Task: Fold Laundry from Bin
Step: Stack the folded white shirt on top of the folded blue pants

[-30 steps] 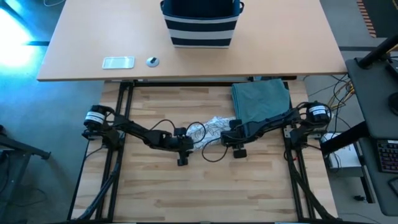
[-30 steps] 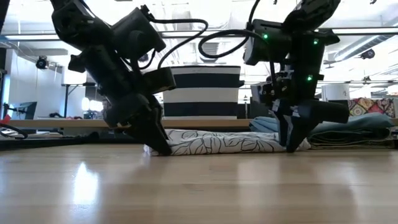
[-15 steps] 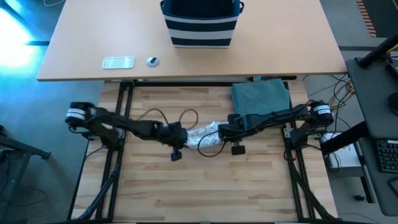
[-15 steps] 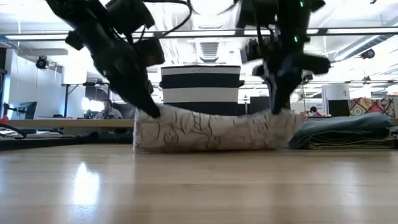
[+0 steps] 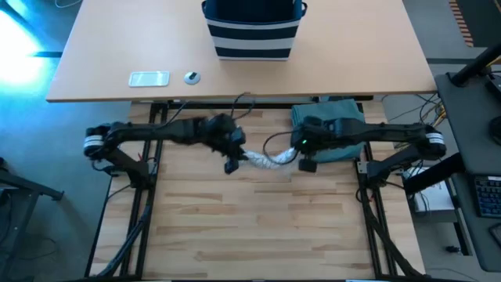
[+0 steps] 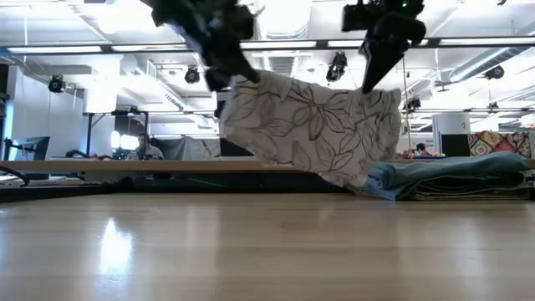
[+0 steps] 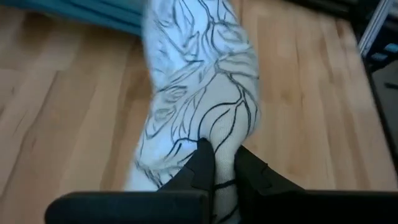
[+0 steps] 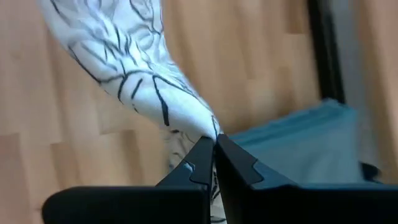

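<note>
Patterned garment held up off the counter, stretched between both grippers, lower hem hanging just above the wood in the low view. Left gripper pinching one top corner, jaws shut tight on the cloth, as the left wrist view confirms; right gripper shut on the other corner the same way. Folded teal garment lying flat at the counter's far right, just behind the right gripper, with the hanging cloth's lower edge near or brushing it. Bin well apart on the tan desk beyond.

Judged step: lifting the folded piece to carry it to the teal stack, one garment already done. Next move calls for keeping both corners level and taut, then laying the cloth on top of the teal stack, without dragging that stack out of shape.
</note>
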{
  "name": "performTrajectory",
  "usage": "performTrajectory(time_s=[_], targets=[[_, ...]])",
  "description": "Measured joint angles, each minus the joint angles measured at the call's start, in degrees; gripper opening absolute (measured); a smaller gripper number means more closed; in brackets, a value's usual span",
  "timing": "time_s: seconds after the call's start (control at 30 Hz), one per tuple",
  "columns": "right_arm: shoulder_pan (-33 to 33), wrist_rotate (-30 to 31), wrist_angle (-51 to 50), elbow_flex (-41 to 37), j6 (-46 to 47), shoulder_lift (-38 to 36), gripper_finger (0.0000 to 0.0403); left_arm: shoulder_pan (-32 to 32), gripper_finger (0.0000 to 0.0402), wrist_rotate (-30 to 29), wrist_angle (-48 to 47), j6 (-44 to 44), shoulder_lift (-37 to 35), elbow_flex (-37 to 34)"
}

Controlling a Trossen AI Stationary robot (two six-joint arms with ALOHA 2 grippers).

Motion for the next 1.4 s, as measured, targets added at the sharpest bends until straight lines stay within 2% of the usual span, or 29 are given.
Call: performTrajectory(time_s=[0.1,0.17,0.5,0.7,0.73,0.77,0.9,1.03,1.13,1.23,1.4], targets=[[-2.8,2.5,-1.8,0.0,0.0,-4.0,0.0009,3.8,0.0004,5.3,-2.0,1.9,5.5,7.5],[-4.7,5.1,-3.7,0.0,-0.4,-6.5,0.0009,5.5,0.0004,6.8,-2.9,3.5,9.2,12.9],[-15.0,17.2,-10.7,-0.6,0.0,-15.5,0.0009,10.5,0.0003,8.0,-7.5,7.0,31.1,44.6],[-22.8,19.1,-12.3,-1.5,-3.3,-19.0,0.0009,11.5,0.0003,10.7,-15.8,7.8,45.8,67.5],[-24.2,19.2,-12.4,-1.5,-4.1,-19.3,0.0009,11.6,0.0003,11.0,-13.7,7.5,46.9,67.9],[-25.7,19.3,-12.3,-1.5,-4.6,-19.5,0.0009,11.8,0.0003,11.5,-8.3,5.3,46.4,64.9],[-31.9,21.4,-12.2,-1.7,-7.8,-20.2,0.0009,12.7,0.0003,12.3,2.8,-0.5,46.1,57.0],[-37.6,23.4,-9.3,-2.0,-12.1,-20.1,0.0009,13.2,0.0003,12.1,10.6,-1.9,46.4,54.4],[-38.7,23.9,-6.8,-4.0,-12.9,-20.8,0.0009,13.2,0.0003,10.6,15.1,-2.3,47.9,54.1],[-37.5,24.9,-2.5,-5.6,-9.4,-21.0,0.0009,13.3,0.0003,9.5,16.2,-2.0,50.1,55.6],[-36.5,25.8,-2.4,-7.2,-5.1,-20.4,0.0009,13.4,0.0003,9.5,13.6,-0.2,52.3,59.2]])
